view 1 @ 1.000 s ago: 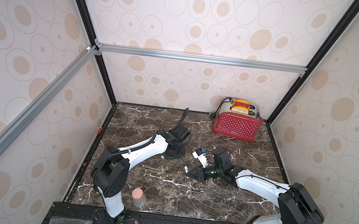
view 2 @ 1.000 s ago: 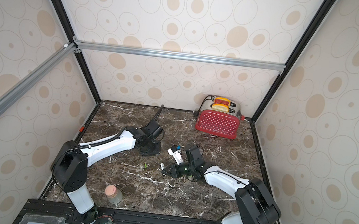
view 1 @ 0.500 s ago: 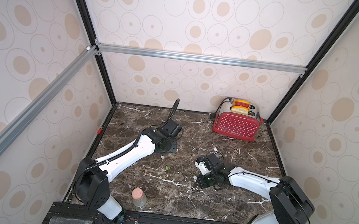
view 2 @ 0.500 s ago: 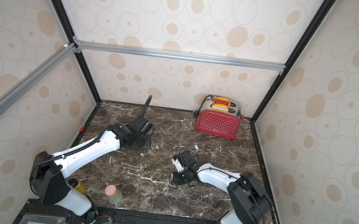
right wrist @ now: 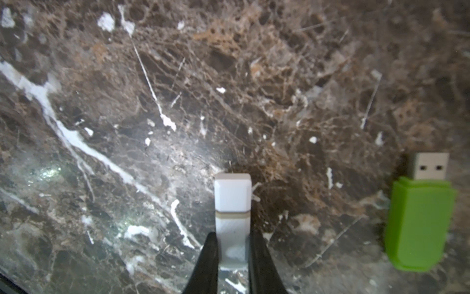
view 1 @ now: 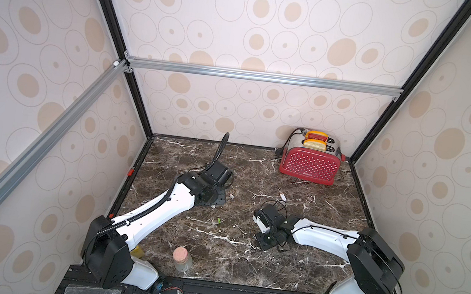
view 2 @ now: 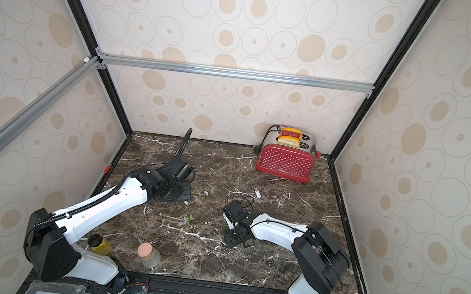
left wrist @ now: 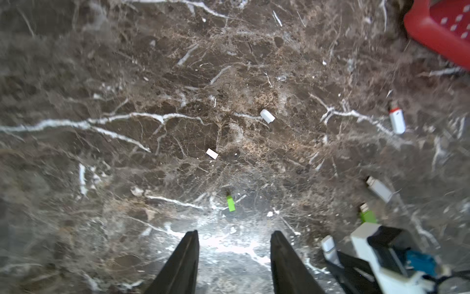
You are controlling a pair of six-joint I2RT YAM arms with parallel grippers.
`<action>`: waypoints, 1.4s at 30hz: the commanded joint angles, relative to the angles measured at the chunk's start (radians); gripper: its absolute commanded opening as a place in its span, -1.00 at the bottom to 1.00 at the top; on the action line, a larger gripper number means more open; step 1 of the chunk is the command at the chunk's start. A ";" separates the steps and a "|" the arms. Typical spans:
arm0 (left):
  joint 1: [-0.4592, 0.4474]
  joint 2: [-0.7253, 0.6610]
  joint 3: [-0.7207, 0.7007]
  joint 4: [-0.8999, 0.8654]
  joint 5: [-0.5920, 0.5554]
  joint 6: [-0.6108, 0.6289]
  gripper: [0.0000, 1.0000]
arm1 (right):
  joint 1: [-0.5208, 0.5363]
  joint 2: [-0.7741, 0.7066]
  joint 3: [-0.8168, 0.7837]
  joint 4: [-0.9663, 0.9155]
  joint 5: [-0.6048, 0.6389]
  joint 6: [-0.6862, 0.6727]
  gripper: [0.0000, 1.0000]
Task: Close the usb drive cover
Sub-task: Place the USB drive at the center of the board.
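While right jaws clamp the white usb drive (right wrist: 232, 203) | left jaws stand parted | green drive (right wrist: 419, 224) beside

**Table layout**

The toaster (view 1: 310, 164) stands in the far right corner of the table (view 1: 244, 265). A corked jar (view 1: 182, 258) sits at the near edge, a bottle (view 2: 100, 244) to its left. Mid-table, a loose cap (view 1: 231, 196) lies left of an uncapped drive (view 1: 282, 195). The usb drive (right wrist: 232, 198) sits between the right gripper's (right wrist: 233, 236) fingers, another drive (right wrist: 419, 224) beside it.
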 commanded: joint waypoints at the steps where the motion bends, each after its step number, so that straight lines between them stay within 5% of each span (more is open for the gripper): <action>1: 0.008 -0.021 -0.010 -0.023 -0.027 -0.008 -0.01 | 0.014 0.048 -0.008 -0.043 0.041 -0.002 -0.77; 17: 0.009 -0.012 -0.024 -0.034 -0.026 -0.018 0.28 | 0.033 -0.071 0.058 -0.156 0.042 -0.037 -0.16; 26: 0.011 0.000 -0.059 -0.030 0.005 -0.040 0.30 | 0.017 -0.255 0.138 -0.340 0.166 -0.098 -0.09; 42: 0.011 0.104 -0.128 0.037 0.137 -0.094 0.28 | -0.131 -0.176 0.104 -0.285 0.035 -0.166 -0.16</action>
